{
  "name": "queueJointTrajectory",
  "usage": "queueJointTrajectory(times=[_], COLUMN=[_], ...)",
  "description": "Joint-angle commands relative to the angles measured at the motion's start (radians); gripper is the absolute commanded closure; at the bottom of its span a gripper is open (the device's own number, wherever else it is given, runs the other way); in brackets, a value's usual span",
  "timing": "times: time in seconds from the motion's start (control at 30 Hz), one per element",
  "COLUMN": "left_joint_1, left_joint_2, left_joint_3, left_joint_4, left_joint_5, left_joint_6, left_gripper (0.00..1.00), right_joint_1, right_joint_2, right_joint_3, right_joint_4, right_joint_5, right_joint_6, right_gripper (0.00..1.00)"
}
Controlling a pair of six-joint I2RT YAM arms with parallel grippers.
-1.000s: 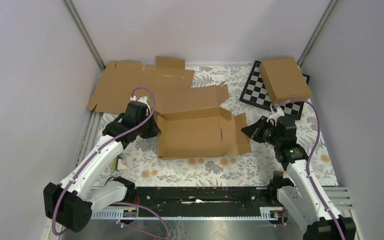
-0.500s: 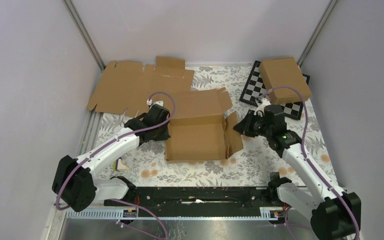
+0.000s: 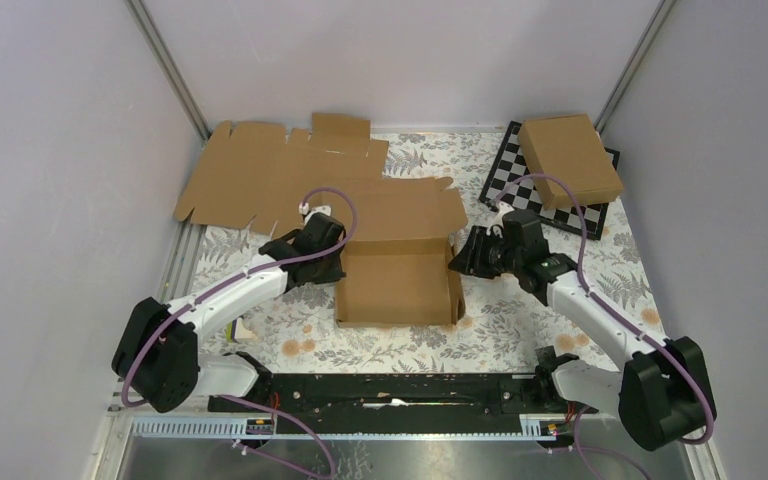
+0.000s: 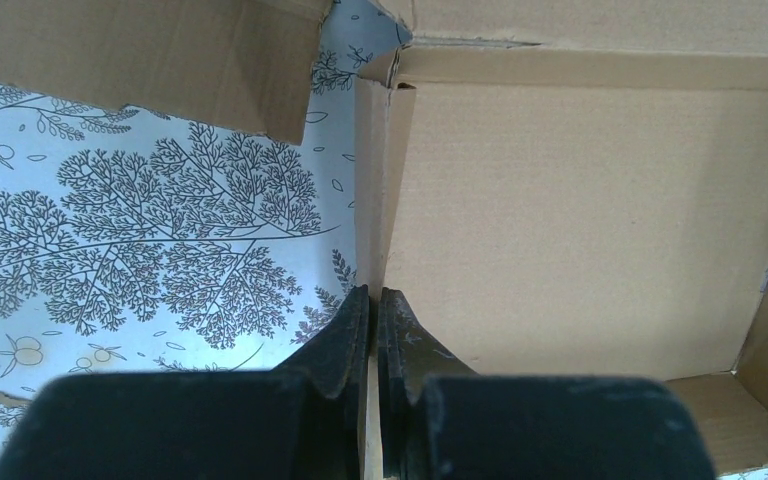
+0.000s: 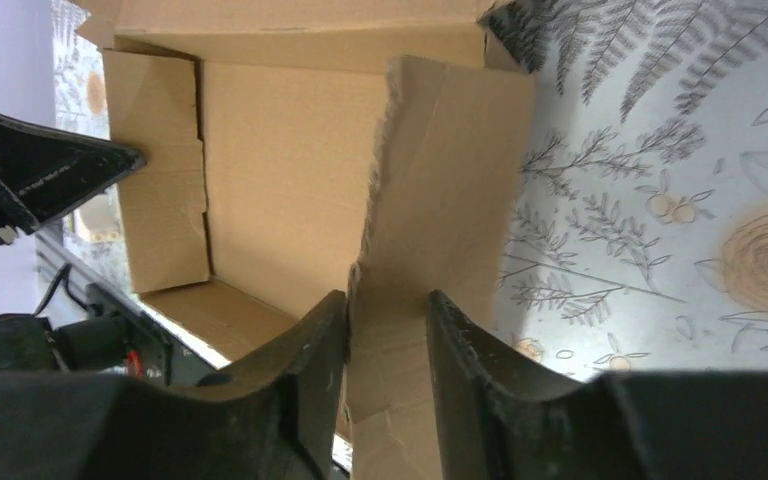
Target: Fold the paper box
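The paper box [image 3: 400, 275] is seen at the middle of the bench [image 3: 520, 335], its side walls raised and its wide rear flap laid back towards the far wall. The left wall's top edge is pinched between the left fingers [image 4: 355, 325], which are pressed together on the cardboard. The right wall stands between the right fingers [image 5: 320, 340], which are spread, with a gap left on the outer side of the flap. The torn-looking edge of that wall is seen just beside the inner finger.

The rear flap's far edge is met by the wide flat cardboard sheet [image 3: 270, 175], so little room is left behind the box. A strip of bare bench is left between the box's near edge and the black rail [image 3: 390, 390]. More open bench is found to the right, below the right arm, and a narrower patch to the left, crossed by the left arm. The chessboard [image 3: 505, 185] lies at the far right corner, well apart from the box, and a closed cardboard box [image 3: 570, 160] is set on it.

The bench is covered with a pale floral print. The space is enclosed by plain lilac-grey walls [image 3: 410, 60] on three sides.
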Motion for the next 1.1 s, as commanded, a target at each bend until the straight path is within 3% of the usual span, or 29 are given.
queueJointTrajectory(times=[0.0, 0.13, 0.53, 0.8, 1.07], left_joint_1=[-0.005, -0.005, -0.005, -0.004, -0.005], left_joint_2=[0.008, 0.013, 0.014, 0.016, 0.022], left_joint_3=[-0.010, -0.012, -0.016, -0.017, -0.016], left_joint_4=[0.093, 0.095, 0.098, 0.101, 0.102], left_joint_5=[-0.011, -0.015, -0.006, -0.003, -0.003], left_joint_6=[-0.020, -0.017, -0.016, -0.020, -0.022], left_gripper=[1.00, 1.00, 1.00, 1.00, 1.00], right_joint_1=[0.012, 0.012, 0.015, 0.053, 0.157], right_joint_2=[0.045, 0.066, 0.112, 0.149, 0.221], right_joint_3=[-0.036, -0.047, -0.078, -0.070, 0.010], right_joint_4=[0.129, 0.135, 0.196, 0.175, 0.053], right_joint_5=[-0.097, -0.119, -0.154, -0.105, 0.059], right_joint_6=[0.041, 0.044, 0.066, 0.066, 0.053], right_gripper=[0.49, 0.42, 0.41, 0.45, 0.47])
